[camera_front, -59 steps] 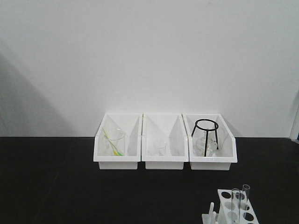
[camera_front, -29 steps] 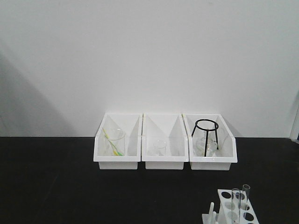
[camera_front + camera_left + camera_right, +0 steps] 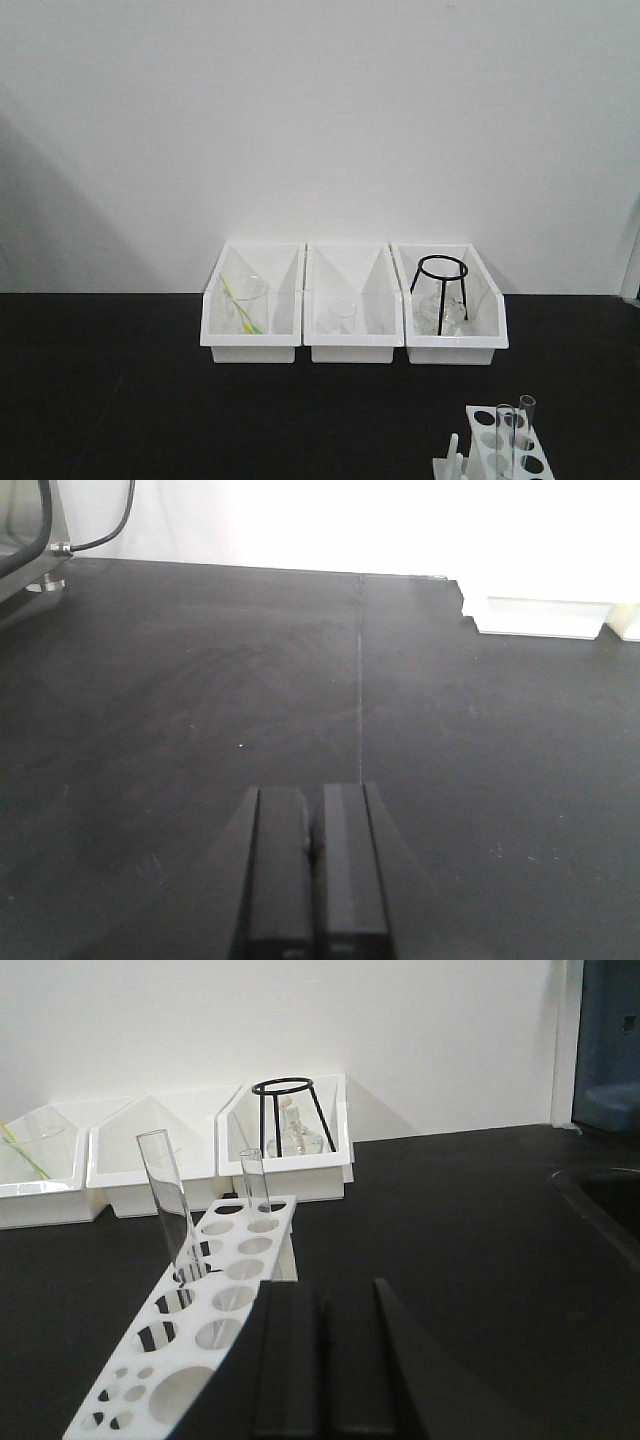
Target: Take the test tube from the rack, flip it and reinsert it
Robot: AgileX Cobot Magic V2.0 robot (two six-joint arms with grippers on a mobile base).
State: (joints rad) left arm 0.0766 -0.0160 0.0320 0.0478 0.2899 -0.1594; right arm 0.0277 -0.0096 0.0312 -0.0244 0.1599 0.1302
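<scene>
Right wrist-mounted, unlabelled rack (image 3: pixel 215 1290), two test tubes (image 3: pixel 168 1200)

Even, bright light washes out the plain white wall (image 3: pixel 320 120), a soft shadow darkening its left side, while the matte black bench (image 3: pixel 200 700) shows faint sheen.

"What can't you make out?"

"The rack (image 3: pixel 505 448) runs off the bottom edge in the front view, and my right gripper (image 3: pixel 325 1360) covers its near corner in the wrist view."

"And the bins?"

"The glassware (image 3: pixel 447 312) behind the black stand (image 3: pixel 440 292) is too blurred for me to name."
</scene>
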